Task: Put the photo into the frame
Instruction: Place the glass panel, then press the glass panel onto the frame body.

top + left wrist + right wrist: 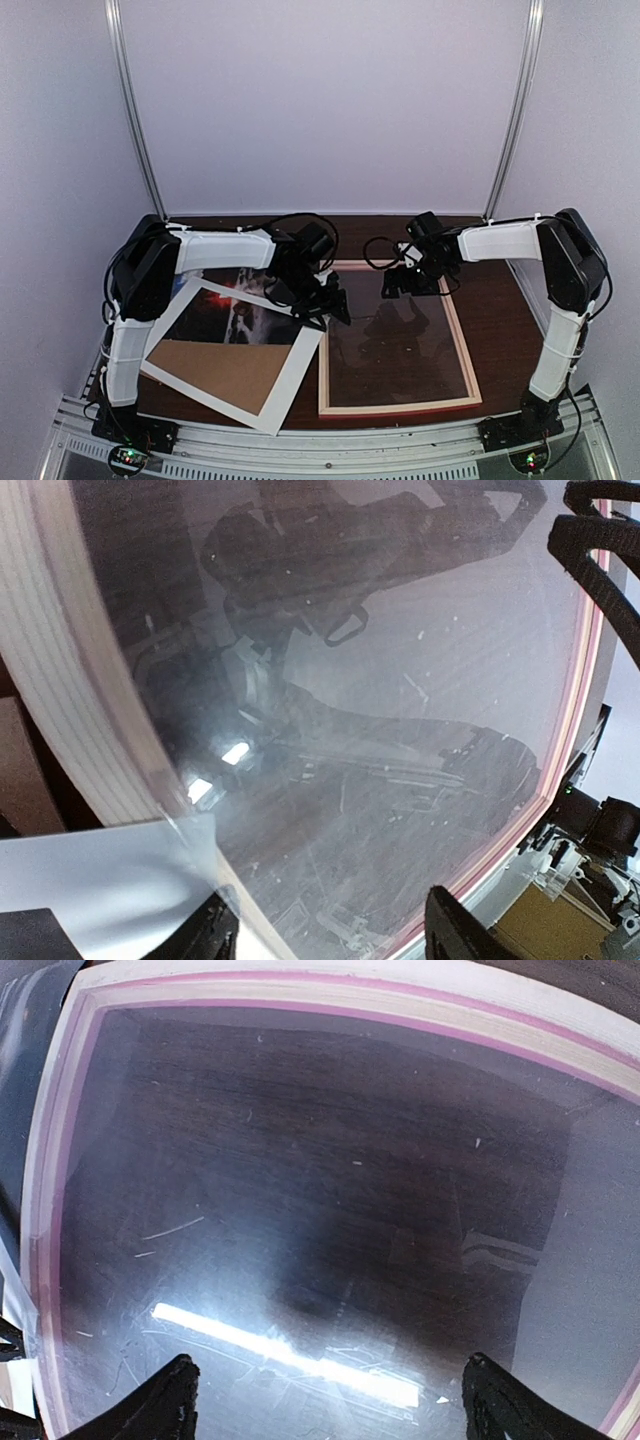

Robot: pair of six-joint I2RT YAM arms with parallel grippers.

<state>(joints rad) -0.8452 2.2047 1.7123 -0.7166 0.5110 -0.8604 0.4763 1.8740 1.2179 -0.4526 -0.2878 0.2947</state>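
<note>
Photo (236, 316) left of the frame (396, 408), cardboard board (225, 370) on it

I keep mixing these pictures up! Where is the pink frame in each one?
Top external: the frame lies flat, right of centre.
Left wrist: the frame fills most of the picture, with its pale wood edge on the left and a pink line on the right.
Right wrist: the frame fills the picture, with a corner at top left.
Shared landmark: its shiny glass, edged by the thin pink line.

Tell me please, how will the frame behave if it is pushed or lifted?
Probably stiff: the frame has a straight wooden rim. Its glossy pane shows reflections and scratches, so it is likely slippery and fragile. Lying flat on the table, it should slide rather than tip.
</note>
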